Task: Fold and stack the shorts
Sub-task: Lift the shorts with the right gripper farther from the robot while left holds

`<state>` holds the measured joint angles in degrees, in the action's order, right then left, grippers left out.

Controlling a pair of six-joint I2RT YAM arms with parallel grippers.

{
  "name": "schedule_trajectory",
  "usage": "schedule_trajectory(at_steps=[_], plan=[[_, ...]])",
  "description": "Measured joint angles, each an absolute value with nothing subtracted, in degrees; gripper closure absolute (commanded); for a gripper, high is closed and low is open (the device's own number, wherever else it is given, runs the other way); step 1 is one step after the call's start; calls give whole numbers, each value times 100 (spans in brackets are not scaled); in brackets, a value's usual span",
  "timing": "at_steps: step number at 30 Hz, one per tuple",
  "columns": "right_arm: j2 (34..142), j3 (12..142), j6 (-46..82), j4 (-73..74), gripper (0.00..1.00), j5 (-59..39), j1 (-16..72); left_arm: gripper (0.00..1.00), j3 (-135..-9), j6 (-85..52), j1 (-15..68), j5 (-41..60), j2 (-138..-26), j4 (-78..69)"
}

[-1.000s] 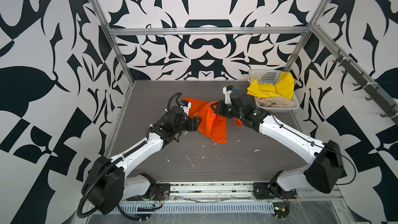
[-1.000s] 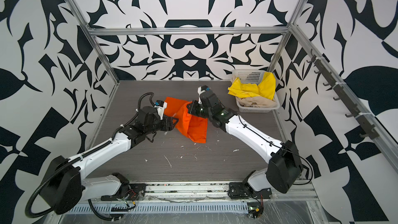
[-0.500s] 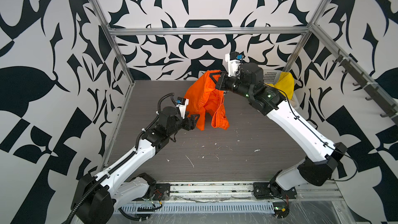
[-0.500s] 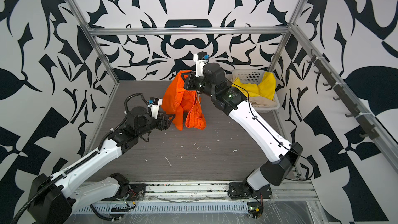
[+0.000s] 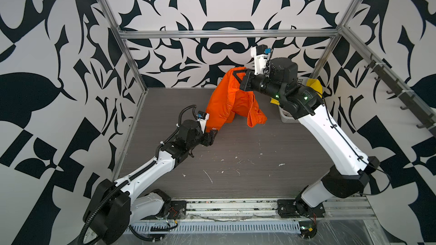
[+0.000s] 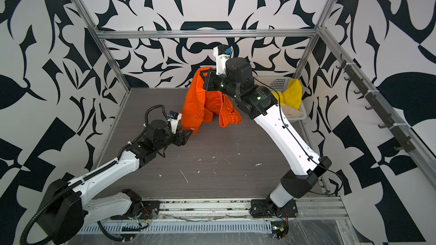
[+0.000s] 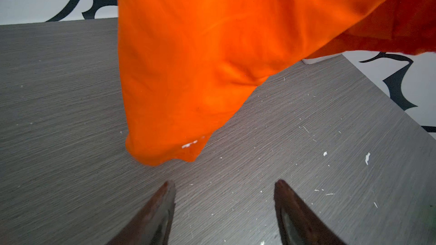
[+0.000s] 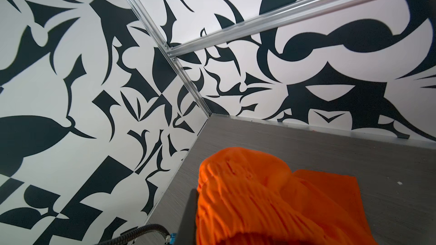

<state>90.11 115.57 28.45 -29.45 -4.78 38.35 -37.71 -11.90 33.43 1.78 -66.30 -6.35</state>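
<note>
Over the grey wood-grain table (image 5: 236, 180), toward 12 o'clock, the orange shorts (image 5: 226, 100) hang in the air. In the 2 o'clock corner, the white perforated basket (image 6: 271, 82) holds the yellow shorts (image 6: 292, 95) over the beige shorts (image 6: 291, 113). The right gripper (image 5: 237, 77) is clenched on the orange gathered waistband, while the left gripper (image 7: 223, 185) is released and empty, at 7 o'clock of the cloth, just short of its lowest corner.
</note>
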Motion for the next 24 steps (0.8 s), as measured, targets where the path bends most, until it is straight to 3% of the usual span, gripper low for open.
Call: schedule_trajectory(at_steps=[8, 19, 24], plan=[[9045, 11931, 3055, -2797, 100, -648, 3835, 30, -3693, -1109, 3369, 235, -6512, -919], [9939, 12162, 3487, -2589, 100, -1389, 4351, 28, -3813, -1345, 3336, -982, -5336, 279], [9854, 11948, 3653, -2392, 100, -1485, 4582, 27, -4027, -1415, 3269, -1398, -4947, 812]])
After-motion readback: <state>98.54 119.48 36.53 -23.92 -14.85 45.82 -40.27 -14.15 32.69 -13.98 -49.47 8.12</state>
